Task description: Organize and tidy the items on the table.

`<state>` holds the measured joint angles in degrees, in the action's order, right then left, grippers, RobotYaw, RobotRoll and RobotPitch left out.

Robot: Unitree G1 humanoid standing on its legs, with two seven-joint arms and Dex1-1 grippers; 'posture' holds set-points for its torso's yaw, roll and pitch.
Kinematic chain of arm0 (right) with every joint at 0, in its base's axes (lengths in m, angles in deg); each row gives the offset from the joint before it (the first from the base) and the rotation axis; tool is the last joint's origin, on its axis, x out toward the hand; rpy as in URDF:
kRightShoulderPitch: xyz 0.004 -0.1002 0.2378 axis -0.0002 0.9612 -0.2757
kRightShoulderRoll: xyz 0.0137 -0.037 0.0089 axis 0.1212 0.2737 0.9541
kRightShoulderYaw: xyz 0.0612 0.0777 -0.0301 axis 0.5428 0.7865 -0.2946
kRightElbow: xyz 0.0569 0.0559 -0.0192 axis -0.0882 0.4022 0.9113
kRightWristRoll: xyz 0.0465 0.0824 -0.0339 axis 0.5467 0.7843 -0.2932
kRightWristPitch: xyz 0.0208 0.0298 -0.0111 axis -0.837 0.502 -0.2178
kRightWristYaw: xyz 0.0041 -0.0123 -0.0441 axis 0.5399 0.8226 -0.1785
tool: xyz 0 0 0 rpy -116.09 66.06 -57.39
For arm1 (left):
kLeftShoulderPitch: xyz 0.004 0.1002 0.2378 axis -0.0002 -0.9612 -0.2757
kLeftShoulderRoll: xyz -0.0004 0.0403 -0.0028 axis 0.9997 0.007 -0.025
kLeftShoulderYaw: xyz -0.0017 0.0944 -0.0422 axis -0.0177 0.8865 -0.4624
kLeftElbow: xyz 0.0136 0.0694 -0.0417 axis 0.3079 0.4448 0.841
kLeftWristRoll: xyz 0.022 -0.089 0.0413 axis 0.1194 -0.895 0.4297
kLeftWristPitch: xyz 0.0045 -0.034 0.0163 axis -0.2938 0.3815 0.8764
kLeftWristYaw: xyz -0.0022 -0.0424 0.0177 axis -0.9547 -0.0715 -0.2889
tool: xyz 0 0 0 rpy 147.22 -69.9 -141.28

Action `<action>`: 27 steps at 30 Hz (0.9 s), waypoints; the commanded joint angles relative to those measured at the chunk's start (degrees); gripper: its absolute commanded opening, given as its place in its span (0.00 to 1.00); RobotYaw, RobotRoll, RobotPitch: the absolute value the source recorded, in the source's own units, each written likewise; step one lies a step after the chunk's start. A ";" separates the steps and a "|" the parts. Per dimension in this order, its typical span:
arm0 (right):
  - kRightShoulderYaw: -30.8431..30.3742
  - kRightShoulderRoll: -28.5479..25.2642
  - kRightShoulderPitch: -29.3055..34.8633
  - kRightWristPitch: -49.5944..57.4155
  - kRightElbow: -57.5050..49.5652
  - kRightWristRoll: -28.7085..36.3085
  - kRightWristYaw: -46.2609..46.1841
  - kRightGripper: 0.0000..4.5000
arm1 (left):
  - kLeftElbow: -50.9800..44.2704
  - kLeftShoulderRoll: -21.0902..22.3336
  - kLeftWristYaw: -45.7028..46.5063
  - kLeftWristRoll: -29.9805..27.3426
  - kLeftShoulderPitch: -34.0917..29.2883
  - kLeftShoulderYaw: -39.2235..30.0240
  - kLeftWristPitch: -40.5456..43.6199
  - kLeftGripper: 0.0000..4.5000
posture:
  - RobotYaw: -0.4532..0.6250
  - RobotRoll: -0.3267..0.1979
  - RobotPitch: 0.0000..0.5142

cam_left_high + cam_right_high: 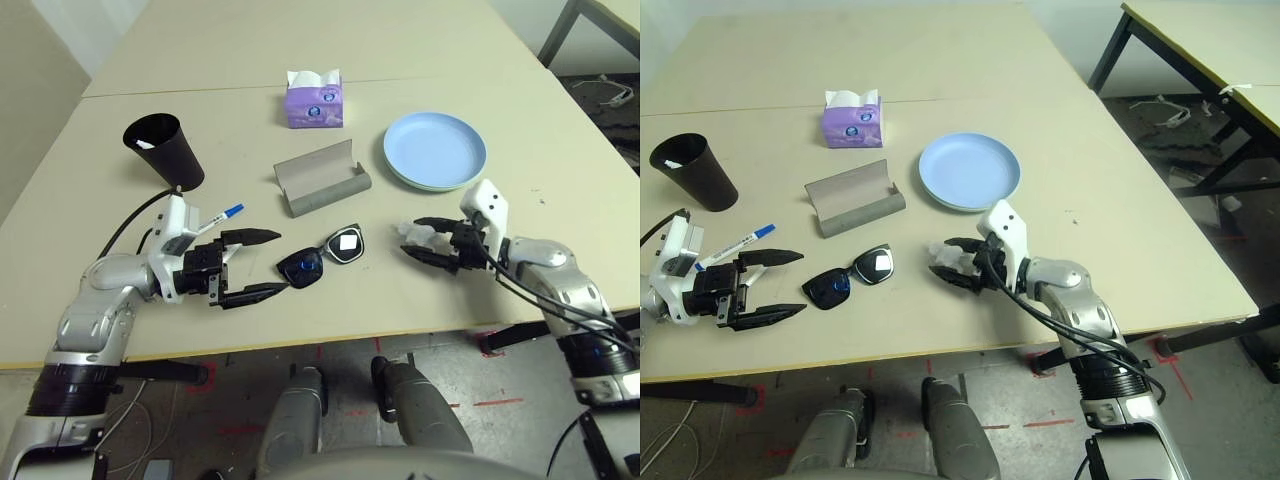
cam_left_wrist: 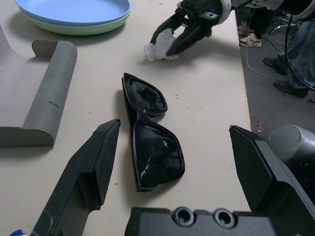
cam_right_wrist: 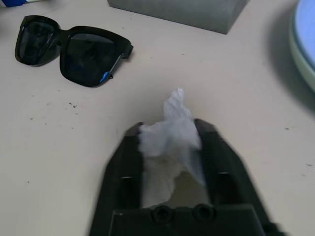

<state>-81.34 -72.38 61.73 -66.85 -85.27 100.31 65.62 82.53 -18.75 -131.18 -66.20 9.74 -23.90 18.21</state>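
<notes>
1. A pale beige table [image 1: 120,200] seen from above the robot's head, with several loose items on it; the tidying looks only just begun.
2. The right gripper [image 3: 170,142] has its two black fingers pressed against a crumpled white tissue [image 3: 170,132] lying between them, near the front edge of the table on the robot's right. The tissue looks pinched, but it is at or near table level, so it reads as gripped and not yet carried anywhere.
3. The left gripper [image 1: 265,265] hangs just above the table on the robot's left, fingers spread wide and holding nothing. It points at the black sunglasses [image 1: 322,257], which lie flat and folded shut just beyond its fingertips, not touched.
4. A grey glasses case [image 1: 320,180] lies open and empty behind the sunglasses, so the glasses are not yet put away.
5. A light-blue plate [image 1: 435,148] sits stacked on a green plate, whose rim shows beneath it, on the far right; that pair looks already gathered.
6. A black cup [image 1: 165,150] stands upright at the far left with something white inside. One white marker with a blue cap [image 1: 222,214] lies on the table beside the left wrist.
7. A purple tissue box [image 1: 315,100] stands at the back.
8. Judged remaining: dispose of the tissue, case the sunglasses, put the loose marker away.
</notes>
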 commanded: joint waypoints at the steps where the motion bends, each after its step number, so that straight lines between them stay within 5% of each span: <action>1: 1.06 -0.72 -1.68 0.80 -0.14 0.65 0.23 0.20 | -1.07 -0.60 0.44 0.51 -1.15 0.54 -0.30 1.00 | 0.32 0.62 0.37; 4: 3.21 -0.23 -6.47 2.23 0.13 2.21 -1.11 0.02 | -1.03 -0.96 0.73 0.57 -0.98 0.87 -0.28 1.00 | 0.31 0.62 0.37; 9: 8.38 1.36 -20.88 4.80 4.82 5.39 -5.25 0.02 | -0.76 -1.06 0.86 0.59 -0.79 0.95 -0.14 1.00 | 0.31 0.62 0.37; 15: 6.43 2.16 -33.10 -4.67 20.73 -3.54 -12.26 0.02 | -0.61 -1.26 1.68 0.88 -0.93 0.92 -0.10 1.00 | 0.32 0.62 0.37; 18: 4.66 2.64 -33.94 -7.43 25.41 -7.12 -13.93 0.15 | -1.02 -1.17 2.45 1.06 -1.49 0.69 -0.14 1.00 | 0.34 0.62 0.37; 27: 4.75 -2.09 -31.37 -3.44 22.96 -9.10 -12.32 0.88 | -1.54 -0.17 3.55 0.51 -4.17 -1.33 -0.13 1.00 | 0.33 0.62 0.38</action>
<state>-76.72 -73.70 29.44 -71.82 -60.45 91.67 52.44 81.53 -19.39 -127.55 -65.96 6.36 -24.77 18.19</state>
